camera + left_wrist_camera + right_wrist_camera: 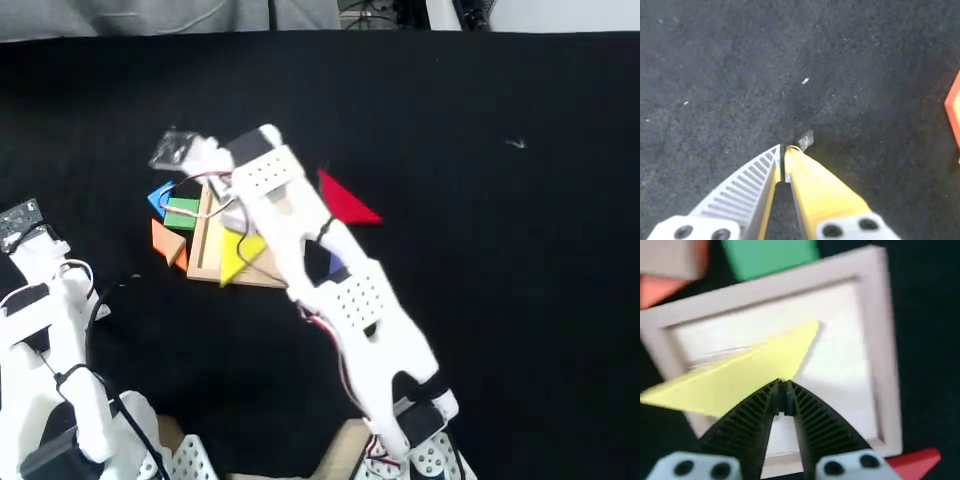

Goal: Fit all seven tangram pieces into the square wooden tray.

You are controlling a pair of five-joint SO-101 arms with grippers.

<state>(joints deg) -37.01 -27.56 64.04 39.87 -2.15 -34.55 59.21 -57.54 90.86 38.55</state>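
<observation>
Black cloth [520,260] covered the whole table, flecked here and there with pale lint. Beyond its far edge ran a grey strip of room [150,15] with dark cables.

My right gripper [782,390] hung over the square wooden tray [880,340]. Its black ribbed jaws were closed tip to tip, right at the edge of the flat yellow triangle piece [740,377], with that edge pinched between them. That triangle was held up over the tray, with one corner sticking out over the rim. My white right arm [360,300] crossed above much of the tray in the high view.

A green block piece [183,213] sat just beside the tray's rim on the outside. A small blue piece [160,197] and an orange triangle piece [168,243] lay near it on the cloth. A red triangle piece [345,200] rested on the cloth on the tray's other side.

My left gripper [784,149] hovered over bare cloth, apart from the tray. Its white ribbed finger and yellow finger were pressed together, holding nothing. A tiny pale scrap [806,140] lay by their tips.
</observation>
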